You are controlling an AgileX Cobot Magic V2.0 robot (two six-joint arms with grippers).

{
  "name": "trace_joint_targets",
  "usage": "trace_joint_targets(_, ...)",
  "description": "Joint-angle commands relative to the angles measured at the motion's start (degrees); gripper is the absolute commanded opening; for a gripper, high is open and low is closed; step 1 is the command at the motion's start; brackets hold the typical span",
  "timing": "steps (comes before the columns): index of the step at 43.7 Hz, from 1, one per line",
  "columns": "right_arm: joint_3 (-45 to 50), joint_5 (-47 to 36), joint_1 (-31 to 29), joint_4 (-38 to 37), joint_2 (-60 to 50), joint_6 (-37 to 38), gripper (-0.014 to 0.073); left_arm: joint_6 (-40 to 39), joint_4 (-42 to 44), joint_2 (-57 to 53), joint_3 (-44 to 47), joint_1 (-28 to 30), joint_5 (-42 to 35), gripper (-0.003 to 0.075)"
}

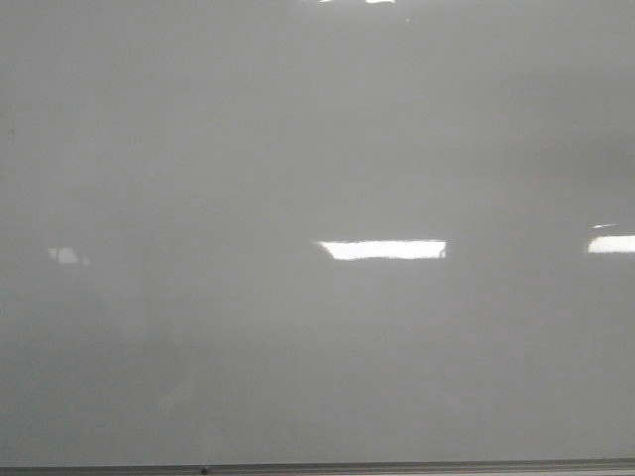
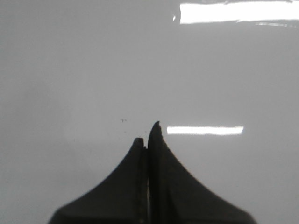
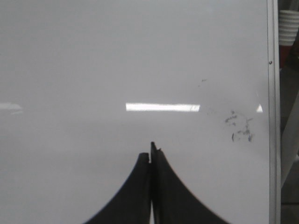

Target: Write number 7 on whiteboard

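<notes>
The whiteboard (image 1: 298, 149) is a glossy pale grey board that fills the front view, with bright light reflections on it. It also fills the left wrist view (image 2: 93, 70) and the right wrist view (image 3: 93, 70). No number 7 shows on it in any view. My left gripper (image 2: 147, 135) is shut with nothing between its dark fingers, facing the bare board. My right gripper (image 3: 151, 151) is shut and empty too, facing the board. Neither gripper shows in the front view. No pen is in view.
A thin metal edge strip (image 1: 397, 466) runs along the board's lower side in the front view. In the right wrist view the metal edge strip (image 3: 272, 116) runs beside faint dark smudges (image 3: 240, 128); a white ribbed object (image 3: 288, 25) lies beyond it.
</notes>
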Motion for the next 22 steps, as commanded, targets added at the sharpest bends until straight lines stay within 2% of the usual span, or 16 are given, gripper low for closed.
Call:
trace_joint_targets(1,-5.5,3.5,-0.2,0.1,5.4,0.2,-0.0068,-0.2,0.2,4.1,-2.9,0.1,-0.9,-0.002)
trace_joint_targets(6,-7.2,7.6,-0.2,0.1,10.0,0.2,-0.0068,-0.2,0.2,7.2,-2.9,0.1,-0.3,-0.002)
trace_joint_targets(17,-6.2,6.0,0.0,0.3,15.6,0.2,-0.0068,-0.2,-0.3,10.8,-2.8,0.1,-0.4,-0.002)
trace_joint_targets(22,-6.2,6.1,2.5,0.3,16.9,-2.3,-0.0068,-0.2,-1.0,11.9,-2.8,0.0,-0.4,-0.002)
